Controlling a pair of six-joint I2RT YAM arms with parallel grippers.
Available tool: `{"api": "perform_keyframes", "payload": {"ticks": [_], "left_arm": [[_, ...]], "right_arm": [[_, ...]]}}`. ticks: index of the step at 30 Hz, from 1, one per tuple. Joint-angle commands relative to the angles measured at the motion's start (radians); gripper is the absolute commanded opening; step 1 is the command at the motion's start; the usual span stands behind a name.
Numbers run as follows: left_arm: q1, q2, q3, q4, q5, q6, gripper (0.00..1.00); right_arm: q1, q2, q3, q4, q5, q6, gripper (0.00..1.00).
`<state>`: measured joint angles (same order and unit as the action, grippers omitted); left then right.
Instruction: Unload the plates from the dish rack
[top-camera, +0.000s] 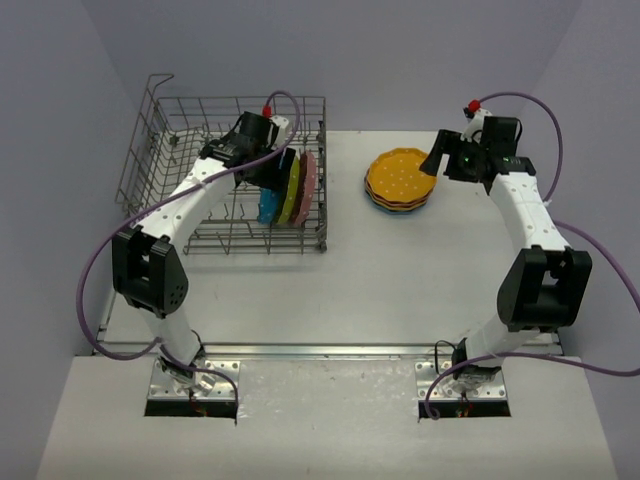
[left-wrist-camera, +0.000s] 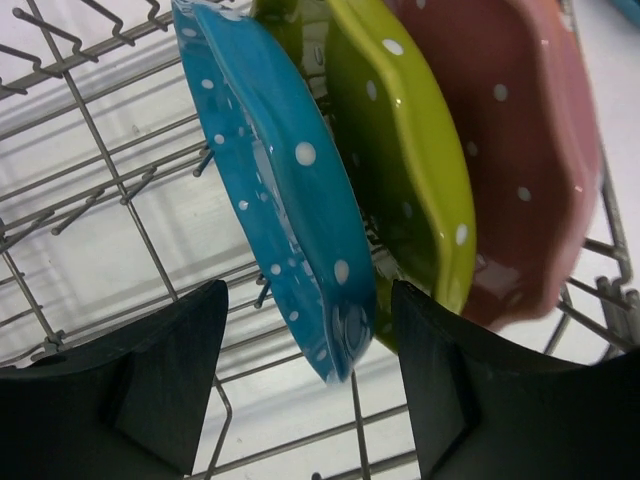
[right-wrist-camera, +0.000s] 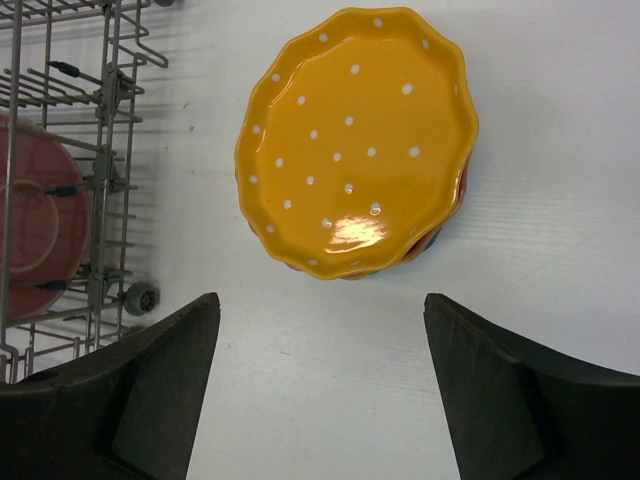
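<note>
blocked: green plate (left-wrist-camera: 410, 130) close behind blue plate (left-wrist-camera: 280, 200) | free: table (top-camera: 345, 205) between dish rack (top-camera: 240, 98), stack (top-camera: 400, 178)

We see a white table (top-camera: 380, 280) filling the middle of the overhead view, with a matte top. At twelve o'clock a plain, pale lavender back wall (top-camera: 400, 50) rises behind it. A side wall at nine o'clock (top-camera: 50, 130) and another at three o'clock (top-camera: 600, 110) have the same tint and close the space in. Toward six o'clock a metal strip (top-camera: 330, 350) runs along the table's near edge. Below it we find a lower board (top-camera: 330, 440), off-white with grey speckling. It has two rectangular cut-outs, one at seven o'clock (top-camera: 160, 405) and one at five o'clock (top-camera: 492, 408). The light is soft and even, and it leaves only faint shadows on the tabletop.
</note>
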<state>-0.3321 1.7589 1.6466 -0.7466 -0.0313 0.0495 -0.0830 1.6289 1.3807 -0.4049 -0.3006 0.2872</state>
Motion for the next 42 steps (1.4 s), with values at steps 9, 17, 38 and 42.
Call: {"api": "perform_keyframes", "payload": {"ticks": [9, 17, 38, 42], "left_arm": [[0.015, 0.056, 0.017, 0.078, -0.084, -0.040, 0.47], [0.083, 0.079, 0.005, 0.061, -0.037, -0.071, 0.28], [0.101, -0.085, 0.254, -0.017, -0.010, 0.055, 0.00], [0.088, -0.116, 0.289, -0.014, -0.074, 0.133, 0.00]], "right_arm": [[-0.001, -0.097, -0.035, 0.026, 0.015, -0.011, 0.99], [-0.001, -0.096, -0.026, 0.014, -0.005, -0.003, 0.99], [-0.001, -0.129, 0.040, -0.031, -0.119, 0.044, 0.99], [-0.001, -0.128, 0.056, -0.032, -0.148, 0.065, 0.99]]}}
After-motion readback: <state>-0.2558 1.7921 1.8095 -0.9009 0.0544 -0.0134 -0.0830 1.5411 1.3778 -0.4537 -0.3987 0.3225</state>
